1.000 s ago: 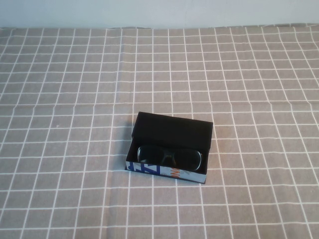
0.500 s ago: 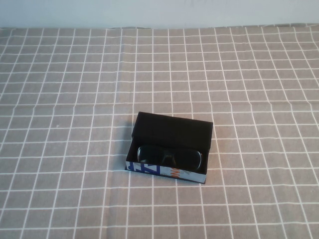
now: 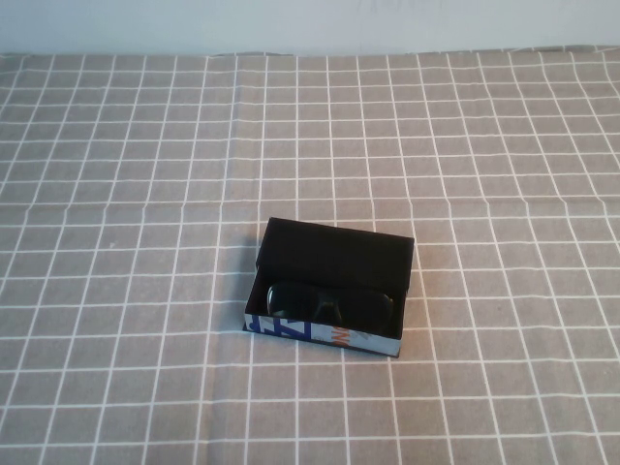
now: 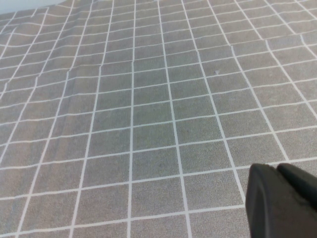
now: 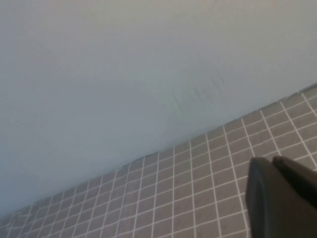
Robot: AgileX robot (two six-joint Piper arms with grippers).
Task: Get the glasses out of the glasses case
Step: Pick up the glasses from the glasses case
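Note:
The glasses case (image 3: 329, 334) sits open at the middle of the table in the high view, its black lid (image 3: 337, 254) folded back and its blue, white and orange side toward me. The black glasses (image 3: 327, 303) lie inside it, lenses facing up. Neither arm shows in the high view. My left gripper (image 4: 277, 168) is shut and empty over bare tablecloth, away from the case. My right gripper (image 5: 272, 161) is shut and empty, raised and pointing toward the back wall. The case shows in neither wrist view.
A grey tablecloth with a white grid (image 3: 145, 194) covers the whole table. A pale wall (image 3: 310, 24) runs along the far edge. A fold in the cloth (image 4: 99, 69) shows in the left wrist view.

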